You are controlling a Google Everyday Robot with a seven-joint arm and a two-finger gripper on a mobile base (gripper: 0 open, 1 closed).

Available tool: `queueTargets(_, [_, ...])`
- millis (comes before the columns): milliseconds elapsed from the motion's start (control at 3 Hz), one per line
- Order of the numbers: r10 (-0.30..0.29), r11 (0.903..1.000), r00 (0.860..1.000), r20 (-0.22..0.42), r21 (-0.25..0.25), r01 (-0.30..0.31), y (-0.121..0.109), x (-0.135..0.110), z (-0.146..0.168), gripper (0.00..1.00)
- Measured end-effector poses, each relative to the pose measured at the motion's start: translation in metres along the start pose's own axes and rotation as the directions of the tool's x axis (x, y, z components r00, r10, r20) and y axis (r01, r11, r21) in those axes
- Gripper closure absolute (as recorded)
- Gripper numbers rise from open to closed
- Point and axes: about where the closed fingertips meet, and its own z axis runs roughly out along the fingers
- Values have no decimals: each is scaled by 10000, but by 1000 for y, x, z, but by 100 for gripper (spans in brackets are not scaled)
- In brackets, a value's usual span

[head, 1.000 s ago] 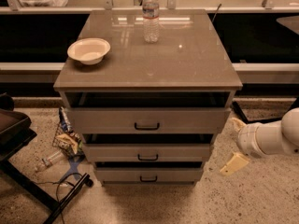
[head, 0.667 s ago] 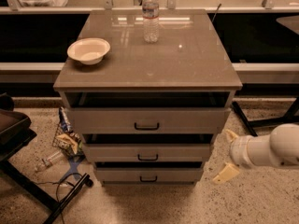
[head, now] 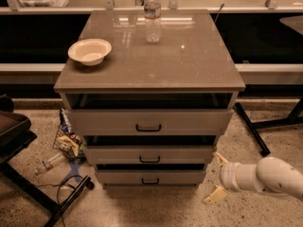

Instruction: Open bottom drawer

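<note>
The bottom drawer (head: 150,176) is the lowest of three grey-beige drawers in the cabinet, with a small dark bar handle (head: 150,181). Its front stands slightly out, less than the two drawers above it. My gripper (head: 216,176) is low at the right of the cabinet, level with the bottom drawer and just off its right end. Its two pale fingers (head: 214,194) are spread open and hold nothing. The white arm (head: 270,176) reaches in from the right edge.
A white bowl (head: 89,50) and a clear water bottle (head: 152,16) stand on the cabinet top (head: 189,65). Snack bags and a bottle lie on the floor at the left (head: 66,141). A dark chair base (head: 28,188) is at the far left. Table legs (head: 253,131) stand at the right.
My arm has dropped lower and moved left toward the cabinet's bottom right corner. The drawers have not moved.
</note>
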Motion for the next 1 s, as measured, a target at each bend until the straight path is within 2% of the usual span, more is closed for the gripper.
queueTargets(333, [43,9995,9994,347,-327,-31,15,26,41,0])
queueTargets(667, [303,9963,9986,427,-819,-267,29,49,90,0])
queueTargets(1000, [292,9964,9987,427,-802,-257,29,48,89,0])
